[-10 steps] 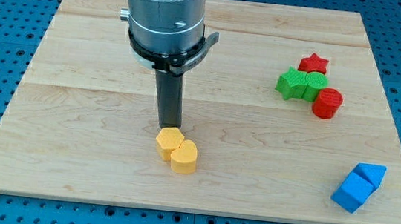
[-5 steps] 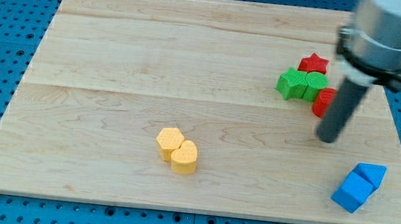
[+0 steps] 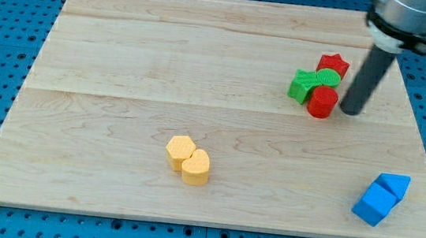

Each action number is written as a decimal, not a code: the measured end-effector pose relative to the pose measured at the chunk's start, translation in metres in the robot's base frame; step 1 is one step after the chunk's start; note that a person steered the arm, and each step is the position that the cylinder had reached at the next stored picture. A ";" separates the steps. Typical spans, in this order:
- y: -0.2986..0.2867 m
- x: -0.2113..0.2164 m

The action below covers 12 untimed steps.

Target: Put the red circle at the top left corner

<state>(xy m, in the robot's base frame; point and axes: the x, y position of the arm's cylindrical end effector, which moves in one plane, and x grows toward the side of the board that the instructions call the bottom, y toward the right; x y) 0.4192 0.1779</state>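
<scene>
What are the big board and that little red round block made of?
The board looks like pale wood with a smooth finish: grain lines and plank seams show. The red circle, just left of my tip, looks like matte plastic, perhaps printed; its colour is flat and even.

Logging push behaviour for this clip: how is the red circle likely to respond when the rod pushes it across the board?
The red round plastic block looks rigid and squat, so it probably slides flat rather than tipping. Its curved side may slip off my tip, just to its right in the view. It touches the green blocks, so those will likely shift too.
</scene>
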 end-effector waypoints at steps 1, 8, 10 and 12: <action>-0.086 0.004; -0.362 -0.038; -0.322 -0.002; -0.237 -0.052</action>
<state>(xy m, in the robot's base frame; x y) 0.3675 -0.0592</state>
